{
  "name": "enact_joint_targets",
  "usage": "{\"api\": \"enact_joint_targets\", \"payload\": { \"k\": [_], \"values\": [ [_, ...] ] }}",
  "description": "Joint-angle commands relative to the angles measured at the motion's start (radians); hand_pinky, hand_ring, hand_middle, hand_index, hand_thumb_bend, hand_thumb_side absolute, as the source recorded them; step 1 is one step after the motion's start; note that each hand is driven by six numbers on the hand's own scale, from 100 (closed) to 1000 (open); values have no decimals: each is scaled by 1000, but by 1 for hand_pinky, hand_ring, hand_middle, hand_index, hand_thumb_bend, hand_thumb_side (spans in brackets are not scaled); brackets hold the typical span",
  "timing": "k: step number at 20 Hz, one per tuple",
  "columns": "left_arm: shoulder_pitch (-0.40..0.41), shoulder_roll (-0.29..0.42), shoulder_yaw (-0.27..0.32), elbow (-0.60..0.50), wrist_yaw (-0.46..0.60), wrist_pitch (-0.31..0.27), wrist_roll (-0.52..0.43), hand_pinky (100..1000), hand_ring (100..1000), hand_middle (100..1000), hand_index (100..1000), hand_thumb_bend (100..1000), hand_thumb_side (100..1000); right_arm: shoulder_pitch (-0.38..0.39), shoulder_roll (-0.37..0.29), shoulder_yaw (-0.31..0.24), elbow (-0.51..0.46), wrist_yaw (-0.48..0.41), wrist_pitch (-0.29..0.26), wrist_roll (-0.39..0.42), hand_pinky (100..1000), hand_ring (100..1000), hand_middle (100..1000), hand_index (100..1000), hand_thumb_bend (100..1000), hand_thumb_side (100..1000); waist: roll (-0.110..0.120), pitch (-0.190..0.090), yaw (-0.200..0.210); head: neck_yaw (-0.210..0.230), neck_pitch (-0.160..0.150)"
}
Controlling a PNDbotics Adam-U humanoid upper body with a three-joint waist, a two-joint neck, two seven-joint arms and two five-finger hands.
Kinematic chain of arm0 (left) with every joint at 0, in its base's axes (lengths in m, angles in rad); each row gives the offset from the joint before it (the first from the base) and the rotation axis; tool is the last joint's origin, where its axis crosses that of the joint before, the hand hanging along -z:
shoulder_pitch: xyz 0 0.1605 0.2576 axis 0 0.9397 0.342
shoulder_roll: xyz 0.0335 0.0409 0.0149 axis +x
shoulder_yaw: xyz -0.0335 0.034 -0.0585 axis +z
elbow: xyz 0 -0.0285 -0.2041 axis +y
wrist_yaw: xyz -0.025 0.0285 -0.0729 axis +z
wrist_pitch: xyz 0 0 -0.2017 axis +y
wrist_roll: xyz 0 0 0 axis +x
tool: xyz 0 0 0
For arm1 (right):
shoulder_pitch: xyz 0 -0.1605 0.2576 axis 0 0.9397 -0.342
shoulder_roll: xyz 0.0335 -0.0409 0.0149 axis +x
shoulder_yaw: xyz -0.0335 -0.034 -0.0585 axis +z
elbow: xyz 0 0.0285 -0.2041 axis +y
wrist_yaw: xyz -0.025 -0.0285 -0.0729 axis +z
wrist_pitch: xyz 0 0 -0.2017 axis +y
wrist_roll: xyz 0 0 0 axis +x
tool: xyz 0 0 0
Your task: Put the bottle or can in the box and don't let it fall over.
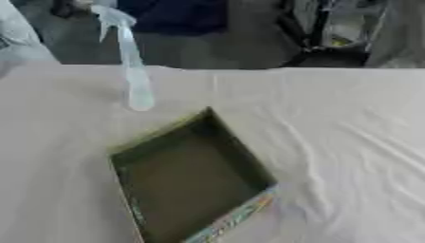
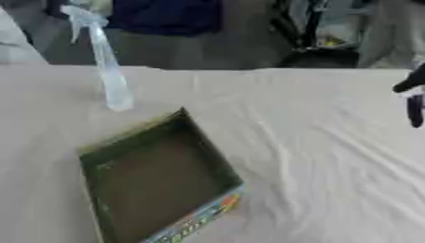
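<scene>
A tall, slim clear spray bottle with a pale trigger head stands upright on the white cloth, just behind the box's far corner. The box is open-topped, green-walled with a brownish floor and a colourful printed front edge; it lies turned at an angle in the middle of the table, with nothing inside. Of my right hand only dark fingers show at the right edge of the right eye view, hanging down above the cloth, far from bottle and box. My left hand shows in no view.
A wrinkled white cloth covers the table, whose far edge runs across the top third. Beyond it are dark floor, a blue shape and dark equipment.
</scene>
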Motion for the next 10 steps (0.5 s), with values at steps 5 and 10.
{"api": "enact_joint_targets", "payload": {
  "k": [5,10],
  "values": [
    [-9,32,7,-20,-1,1,1,1000,999,1000,703,100,684,-11,-20,14,-23,48,-69,-159,100,237,100,181,100,470,1,-11,0,1,0],
    [-10,32,6,-20,-1,2,0,1000,1000,1000,703,100,684,-8,-18,22,-23,29,-76,-164,100,320,100,216,100,470,1,-9,0,-3,1]
  ]
}}
